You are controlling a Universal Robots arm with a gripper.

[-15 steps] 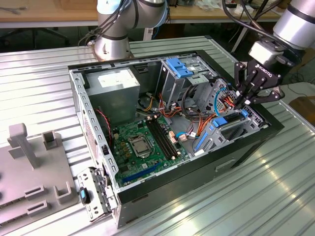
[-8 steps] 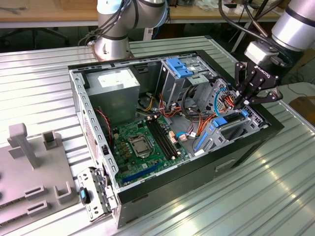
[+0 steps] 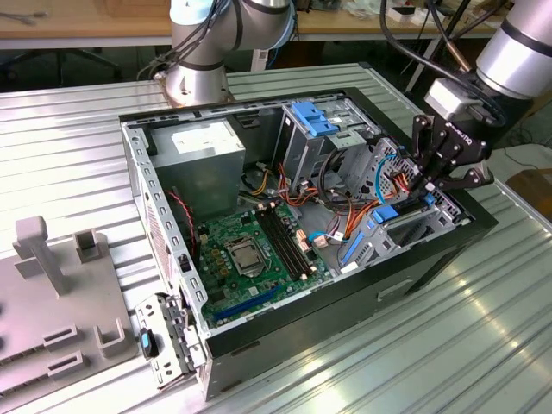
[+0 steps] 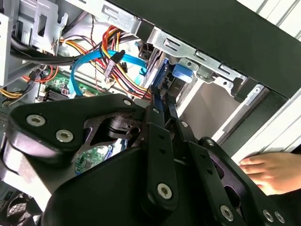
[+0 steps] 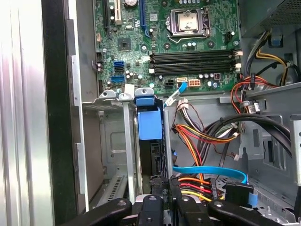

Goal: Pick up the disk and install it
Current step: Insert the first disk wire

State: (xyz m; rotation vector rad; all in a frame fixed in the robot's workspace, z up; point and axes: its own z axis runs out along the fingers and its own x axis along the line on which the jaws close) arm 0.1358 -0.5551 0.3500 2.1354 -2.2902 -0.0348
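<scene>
While the claw (image 3: 434, 183) was lowered into the case's drive bay at the exterior view's right, it was pinching the disk (image 5: 150, 123) edge-on, partly seated in the bay. Jamming against the metal rails was judged possible; orange cables (image 5: 197, 136) beside it could be snagged.

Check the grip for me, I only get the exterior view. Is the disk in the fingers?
Observer: Looks so. In the second wrist view the gripper is shut on the blue-framed edge of the disk, at the mouth of the drive bay.
Operator: Anything near the case I'm missing?
Observer: Yes. In that same view a person's hand lies just beside the black wall of the case.
</scene>
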